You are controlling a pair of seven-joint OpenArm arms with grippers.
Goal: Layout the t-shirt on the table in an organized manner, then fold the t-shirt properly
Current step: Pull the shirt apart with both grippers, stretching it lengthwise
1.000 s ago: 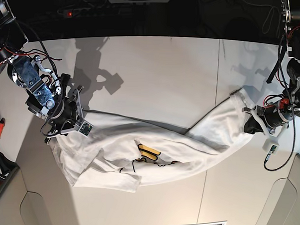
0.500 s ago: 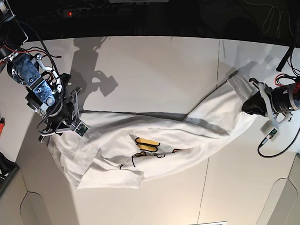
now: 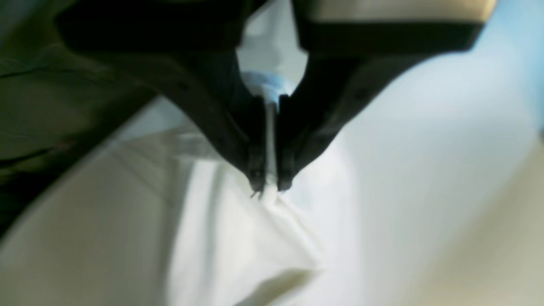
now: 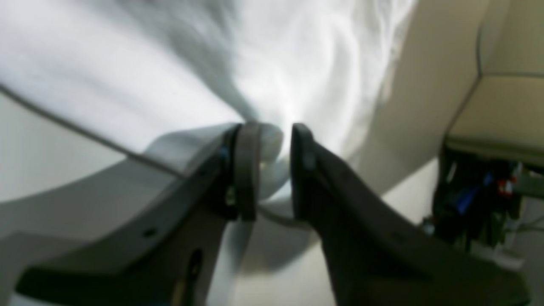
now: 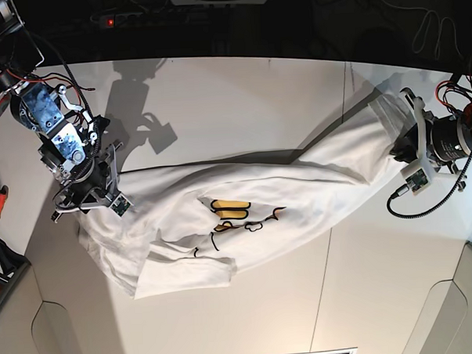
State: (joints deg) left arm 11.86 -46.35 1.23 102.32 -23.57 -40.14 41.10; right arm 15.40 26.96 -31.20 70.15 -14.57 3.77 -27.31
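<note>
The white t-shirt [image 5: 299, 186] lies mostly on the white table [image 5: 240, 98], with one end lifted by my left gripper. Orange-yellow letters and black outlines [image 5: 230, 212] show on its front near the middle. My left gripper [image 5: 399, 146], at the right of the base view, is shut on one end of the shirt; in the left wrist view [image 3: 267, 187] the jaws pinch a fold of white cloth [image 3: 238, 238]. My right gripper [image 5: 84, 205], at the left, is part open at the other end; the right wrist view [image 4: 270, 170] shows cloth [image 4: 297, 63] bunched between the fingers.
A thin dark seam [image 5: 340, 149] runs across the table right of the middle. The table's far edge meets a dark background [image 5: 237, 20]. Beige panels [image 5: 63, 333] lie at the near corners. Cables [image 5: 433, 204] hang by the left arm.
The left gripper has lifted its end of the shirt up and away from the front. The right gripper shifted slightly toward the far left. The shirt is pulled tauter and the print shows more.
</note>
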